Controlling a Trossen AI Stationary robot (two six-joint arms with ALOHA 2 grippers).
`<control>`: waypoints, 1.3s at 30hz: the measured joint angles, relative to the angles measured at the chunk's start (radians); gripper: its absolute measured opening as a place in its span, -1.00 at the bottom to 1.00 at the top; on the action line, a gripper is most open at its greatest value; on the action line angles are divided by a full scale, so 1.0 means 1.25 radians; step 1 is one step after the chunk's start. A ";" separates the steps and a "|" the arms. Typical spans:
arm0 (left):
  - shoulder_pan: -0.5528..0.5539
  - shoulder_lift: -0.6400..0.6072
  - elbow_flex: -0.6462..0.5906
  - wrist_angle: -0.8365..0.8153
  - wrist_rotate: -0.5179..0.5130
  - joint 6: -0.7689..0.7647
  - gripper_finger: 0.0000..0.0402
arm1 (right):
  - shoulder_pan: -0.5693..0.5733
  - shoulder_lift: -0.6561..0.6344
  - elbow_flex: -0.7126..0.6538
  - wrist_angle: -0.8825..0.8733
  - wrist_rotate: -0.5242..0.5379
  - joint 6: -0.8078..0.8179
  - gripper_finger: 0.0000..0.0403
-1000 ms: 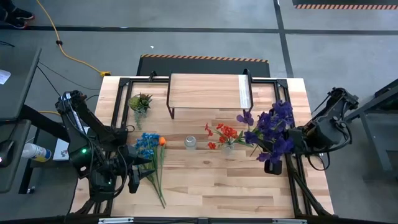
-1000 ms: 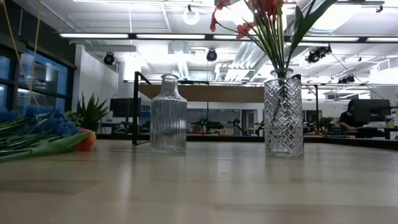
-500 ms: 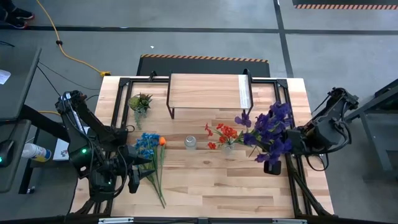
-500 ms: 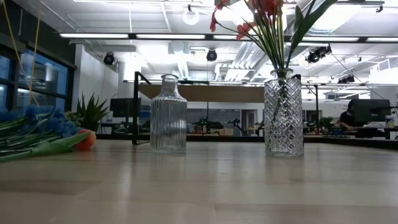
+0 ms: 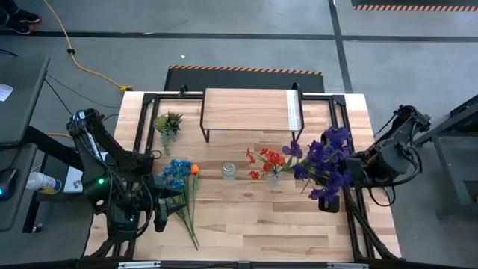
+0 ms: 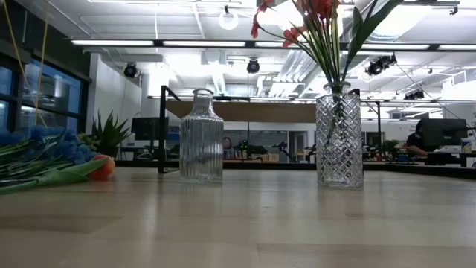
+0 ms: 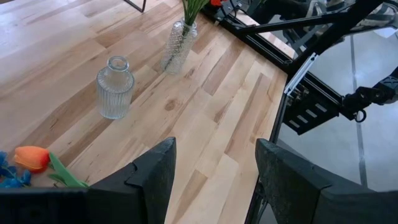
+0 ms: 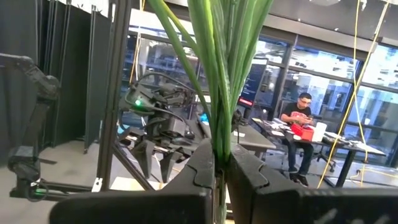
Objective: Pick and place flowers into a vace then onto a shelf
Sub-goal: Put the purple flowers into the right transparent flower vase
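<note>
The right gripper [image 8: 219, 163] pinches the purple flowers [image 5: 326, 161] by their stems above the tabletop's right edge, and the wide bunch could topple the red-flower vase [image 5: 274, 178] nearby. The left gripper [image 7: 214, 165] stands spread by the blue flowers [image 5: 178, 176] near the left edge; the small bottle [image 5: 228, 171] is empty.

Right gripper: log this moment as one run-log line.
right gripper: shut on purple flowers, lifted at table's right edge | left gripper: open, idle beside blue flowers | red flowers: in vase | shelf: bare
</note>
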 joint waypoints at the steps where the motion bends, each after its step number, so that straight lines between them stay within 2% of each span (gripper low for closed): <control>1: 0.000 0.000 0.000 0.000 0.000 0.000 0.26 | 0.000 0.000 0.000 -0.005 0.000 0.002 -0.95; 8: 0.000 0.000 0.000 0.000 0.000 0.000 0.26 | 0.000 0.000 0.000 -0.010 0.000 0.005 -0.95; 12: 0.000 0.000 0.000 0.000 0.000 0.000 0.26 | 0.000 0.000 0.000 -0.010 -0.029 0.007 -0.95; 15: 0.000 0.000 0.000 0.000 0.000 0.000 0.26 | 0.000 0.000 0.000 -0.010 -0.096 0.024 -0.95; 20: 0.000 0.000 0.000 0.000 0.000 0.000 0.26 | 0.000 0.000 0.000 -0.024 -0.259 0.041 -0.95; 23: 0.000 0.000 0.000 0.000 0.000 0.000 0.26 | 0.000 0.000 0.000 -0.068 -0.313 0.093 -0.95; 33: 0.000 0.000 0.000 0.000 0.000 0.006 0.26 | 0.000 0.044 0.000 -0.182 -0.309 0.304 -0.95; 39: 0.000 0.000 0.000 0.000 0.000 0.006 0.26 | 0.000 0.080 0.000 -0.319 -0.214 0.480 -0.95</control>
